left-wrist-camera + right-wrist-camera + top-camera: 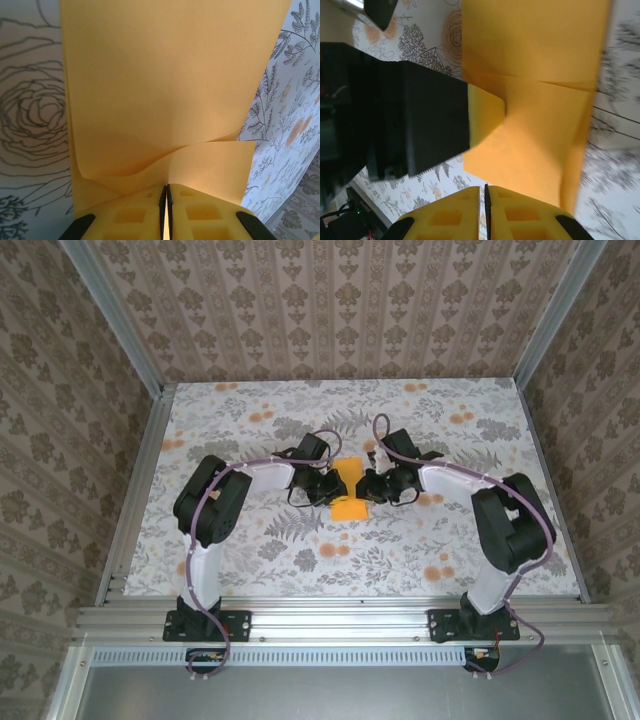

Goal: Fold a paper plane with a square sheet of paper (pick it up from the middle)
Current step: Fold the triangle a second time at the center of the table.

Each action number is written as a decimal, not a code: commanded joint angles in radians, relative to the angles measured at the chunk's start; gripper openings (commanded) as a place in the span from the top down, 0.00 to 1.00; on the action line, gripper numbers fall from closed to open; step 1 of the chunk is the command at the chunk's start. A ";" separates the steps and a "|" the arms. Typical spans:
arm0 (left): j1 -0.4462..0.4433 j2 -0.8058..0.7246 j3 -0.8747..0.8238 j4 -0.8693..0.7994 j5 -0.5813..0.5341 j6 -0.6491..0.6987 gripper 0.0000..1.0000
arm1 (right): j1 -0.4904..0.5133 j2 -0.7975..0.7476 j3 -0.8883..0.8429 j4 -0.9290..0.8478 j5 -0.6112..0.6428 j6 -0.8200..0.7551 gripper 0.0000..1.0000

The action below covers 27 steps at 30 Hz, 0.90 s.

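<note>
The square sheet of paper (349,506) is bright orange, creased and partly folded, and sits at the table's middle between both grippers. In the left wrist view the sheet (165,85) curls up from the left gripper (166,189), whose jaws are shut on its near edge. The left gripper (333,486) meets the sheet from the left, the right gripper (368,486) from the right. In the right wrist view the right gripper (485,189) is shut, and the folded sheet (535,100) lies just past its tips. The left arm's yellow finger (485,112) touches the sheet there. A paper plane is out of view.
The table (250,550) has a grey and orange flower-print cloth. Aluminium rails (340,620) run along the near edge and both sides, and patterned walls close in the back and sides. Both arm bases stand at the near rail.
</note>
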 commanded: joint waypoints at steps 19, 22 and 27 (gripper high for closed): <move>-0.001 0.039 0.017 -0.079 -0.071 0.013 0.85 | -0.059 0.099 -0.132 -0.029 -0.049 -0.004 0.87; 0.000 0.012 -0.002 0.005 -0.044 0.009 0.80 | -0.071 0.121 -0.150 -0.002 -0.071 0.016 0.88; -0.001 -0.066 -0.078 0.228 0.038 -0.023 0.69 | -0.075 0.140 -0.144 0.009 -0.063 0.048 0.88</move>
